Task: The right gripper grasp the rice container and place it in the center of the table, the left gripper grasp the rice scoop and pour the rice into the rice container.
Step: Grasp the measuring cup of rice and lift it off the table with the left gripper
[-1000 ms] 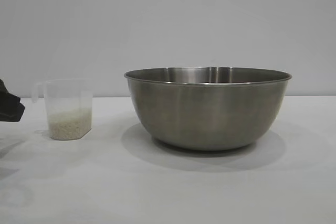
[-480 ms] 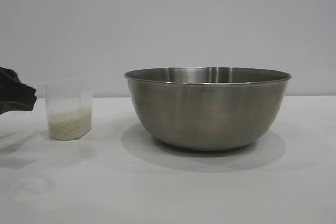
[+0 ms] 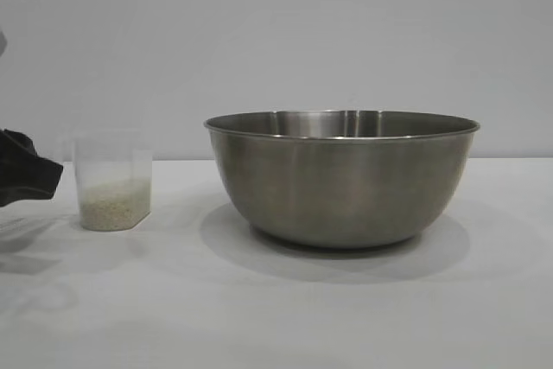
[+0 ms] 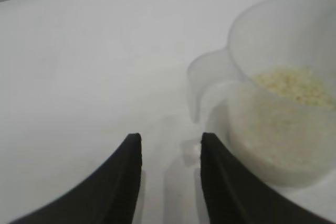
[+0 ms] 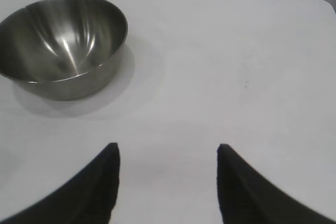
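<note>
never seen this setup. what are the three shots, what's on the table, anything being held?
It is a two-arm robot at a white table. The wide shot comes from an outside camera facing the same way as the arms; the other two come from cameras on each wrist, looking out past that arm's black fingers.

On the table stand a large steel bowl, the rice container, and a small clear plastic cup, the rice scoop, partly filled with rice.

The left gripper sits at the outside view's left edge, open, close to the scoop's handle but not gripping it. The right gripper is open over bare table, away from the bowl. Nothing is held.
</note>
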